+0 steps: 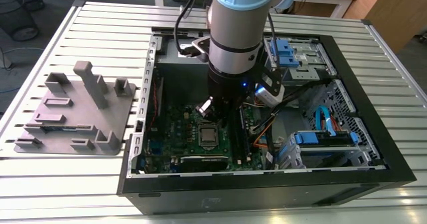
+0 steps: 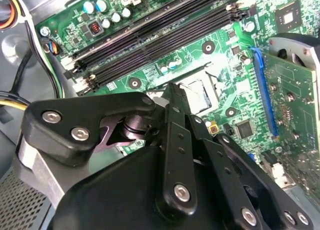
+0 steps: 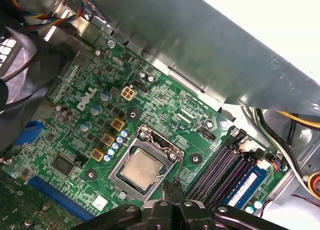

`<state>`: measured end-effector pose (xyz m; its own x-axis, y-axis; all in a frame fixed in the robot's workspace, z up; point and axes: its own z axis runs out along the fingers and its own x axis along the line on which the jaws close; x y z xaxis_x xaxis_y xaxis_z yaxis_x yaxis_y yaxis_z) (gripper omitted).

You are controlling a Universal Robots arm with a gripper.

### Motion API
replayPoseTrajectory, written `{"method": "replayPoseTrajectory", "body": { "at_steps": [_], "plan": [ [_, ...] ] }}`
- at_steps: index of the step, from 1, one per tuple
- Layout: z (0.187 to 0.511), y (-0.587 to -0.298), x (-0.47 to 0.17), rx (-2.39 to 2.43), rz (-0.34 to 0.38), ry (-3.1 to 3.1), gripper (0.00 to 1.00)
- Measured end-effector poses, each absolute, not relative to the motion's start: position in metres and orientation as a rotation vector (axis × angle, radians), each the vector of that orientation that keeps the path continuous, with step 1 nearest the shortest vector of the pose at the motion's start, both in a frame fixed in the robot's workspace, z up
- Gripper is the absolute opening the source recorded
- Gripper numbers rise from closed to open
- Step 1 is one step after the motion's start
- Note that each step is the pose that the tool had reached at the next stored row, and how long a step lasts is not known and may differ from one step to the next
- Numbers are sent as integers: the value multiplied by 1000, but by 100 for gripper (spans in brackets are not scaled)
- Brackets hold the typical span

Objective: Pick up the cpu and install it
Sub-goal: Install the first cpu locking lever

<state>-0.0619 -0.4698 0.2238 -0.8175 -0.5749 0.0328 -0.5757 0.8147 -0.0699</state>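
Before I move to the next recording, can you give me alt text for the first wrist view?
The cpu, a pale silver square chip, sits in its metal-framed socket on a green motherboard, with the black gripper just beside the socket. Dark memory slots run beside the socket, and the grey case wall rises behind the board.

Cpu (image 3: 141, 169): square, silver-grey top, lying flat, seated in motherboard socket (image 3: 148, 162).

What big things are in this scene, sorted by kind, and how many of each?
Robot arm: 1
Open computer case: 1
Green motherboard inside the case: 1
Cpu, lying in the socket on the motherboard: 1
Grey fixture plate beside the case: 1
Total: 5
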Motion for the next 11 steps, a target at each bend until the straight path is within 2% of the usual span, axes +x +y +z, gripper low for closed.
{"method": "replayPoseTrajectory", "body": {
  "at_steps": [11],
  "plan": [
    [222,-470,-62,945,120,-2983,11]
  ]
}}
